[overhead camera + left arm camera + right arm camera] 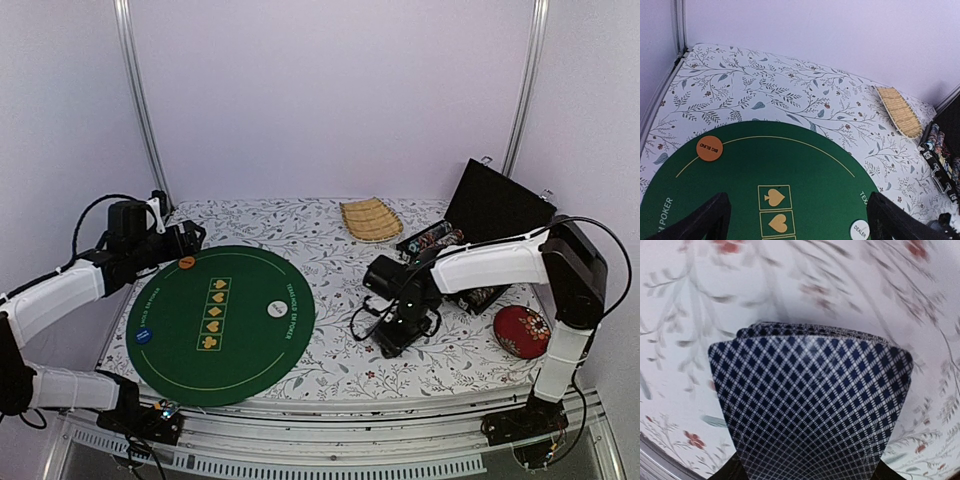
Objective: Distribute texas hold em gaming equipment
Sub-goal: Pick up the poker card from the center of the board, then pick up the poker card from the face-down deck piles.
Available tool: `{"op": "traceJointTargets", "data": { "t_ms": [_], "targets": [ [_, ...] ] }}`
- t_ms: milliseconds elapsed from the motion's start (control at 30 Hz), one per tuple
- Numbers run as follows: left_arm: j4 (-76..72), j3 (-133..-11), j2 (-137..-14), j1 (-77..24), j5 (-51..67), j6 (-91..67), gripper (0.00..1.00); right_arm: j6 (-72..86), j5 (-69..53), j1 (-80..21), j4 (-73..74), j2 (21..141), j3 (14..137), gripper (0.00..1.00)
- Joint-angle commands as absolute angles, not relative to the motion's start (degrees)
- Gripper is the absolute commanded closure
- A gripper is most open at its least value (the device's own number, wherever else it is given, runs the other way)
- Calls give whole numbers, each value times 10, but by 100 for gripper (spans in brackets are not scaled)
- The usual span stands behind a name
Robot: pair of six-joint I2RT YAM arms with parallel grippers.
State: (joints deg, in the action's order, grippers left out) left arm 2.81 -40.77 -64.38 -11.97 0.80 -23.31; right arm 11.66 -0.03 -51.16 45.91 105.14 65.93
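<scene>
Top external: left hand (196,239) hovers over the far-left rim of the green mat (240,350), just beside the orange token (186,263). White token (276,309) sits on the mat's right part, blue token (143,337) near its left edge. Right hand (398,340) points down at the counter (330,375), right of the mat, between mat and red cushion (522,331). Open black case (497,203) at far right with chips (430,238) racked in it. Tan tray (371,219) lies just left of the case, near the far edge.

Left wrist: fingers (710,220) stand wide apart with nothing between them, so left hand is open. Orange token reads BIG BLIND, white one DEALER, both flat on the mat.

Right wrist: cards (810,405) fill the view in a slightly fanned stack, blue diamond backs up. The near end runs down between the right fingers (727,474) at the bottom edge. Counter is blurred behind. The stack hides nearly all of those fingers. The right hand is clamped on the cards.
</scene>
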Motion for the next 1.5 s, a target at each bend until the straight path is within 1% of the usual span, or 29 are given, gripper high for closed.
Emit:
{"op": "traceJointTargets", "data": {
  "t_ms": [0, 100, 300, 367, 433, 467, 533, 567, 633, 667, 733, 800, 900, 967, 1133, 1233, 1300, 1467],
  "targets": [
    [44, -401, -624, -127, 14, -223, 3, 10, -43, -589, 434, 1142, 712, 48],
    [57, -397, -610, -127, 13, -221, 3, -48, -67, -619, 438, 1166, 749, 48],
    [77, -385, -575, -127, 15, -209, 3, -101, -85, -638, 443, 1173, 765, 48],
    [83, -383, -570, -127, 15, -208, 4, -110, -80, -638, 441, 1176, 765, 47],
    [87, -384, -567, -127, 20, -211, 4, -119, -75, -639, 441, 1180, 764, 43],
    [89, -384, -567, -127, 26, -213, 5, -122, -68, -639, 440, 1182, 763, 39],
    [92, -383, -568, -133, 30, -219, 8, -124, -55, -639, 439, 1187, 760, 28],
    [99, -384, -572, -141, 24, -222, 10, -125, -51, -638, 439, 1188, 758, 22],
    [106, -382, -585, -168, 31, -228, 11, -124, -48, -639, 431, 1183, 751, 5],
    [110, -382, -598, -183, 45, -228, 11, -124, -48, -639, 420, 1174, 745, 0],
    [125, -382, -617, -220, 66, -232, 10, -119, -48, -639, 393, 1155, 726, 1],
    [129, -379, -640, -272, 83, -250, 8, -106, -41, -639, 359, 1130, 700, 1],
    [89, -363, -674, -360, 150, -281, 3, -90, -34, -639, 304, 1084, 644, 1],
    [58, -361, -704, -400, 190, -295, 2, -82, -37, -638, 270, 1053, 618, 1],
    [18, -395, -802, -472, 223, -280, 2, -67, -43, -639, 173, 969, 535, 1],
    [27, -427, -873, -497, 231, -269, 2, -59, -49, -639, 139, 953, 502, 1],
    [27, -442, -914, -503, 235, -276, 5, -51, -38, -639, 125, 956, 490, 1],
    [14, -480, -977, -517, 240, -282, 19, -49, -35, -639, 95, 965, 481, 1]
  ]
}}
